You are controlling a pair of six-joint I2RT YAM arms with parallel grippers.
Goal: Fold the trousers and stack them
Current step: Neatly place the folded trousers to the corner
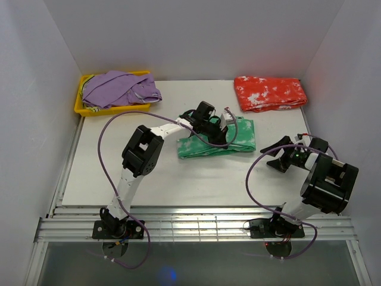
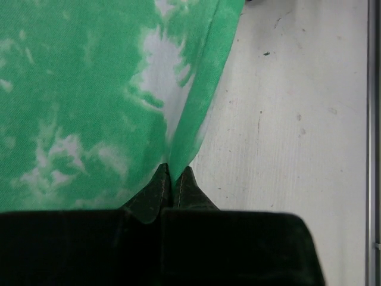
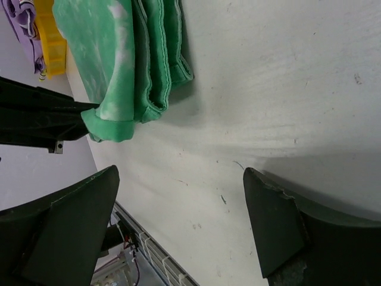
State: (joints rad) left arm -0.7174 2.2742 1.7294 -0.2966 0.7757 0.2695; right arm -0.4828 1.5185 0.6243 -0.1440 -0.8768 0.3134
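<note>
While the left tool (image 2: 172, 174) pinches their edge, the green trousers (image 1: 243, 139) lie folded, lengthwise left-to-right; the right tool (image 3: 180, 176) is spread.

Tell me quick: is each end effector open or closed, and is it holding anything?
Left end effector: closed, pinching a fold of the green trousers.
Right end effector: open, holding nothing.

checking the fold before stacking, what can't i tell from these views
Top view: the left tool covers where it pinches the green trousers.
Left wrist view: the green trousers run off the top and left edges.
Top view: the purple garment hides whatever else lies in the yellow bin.
</note>
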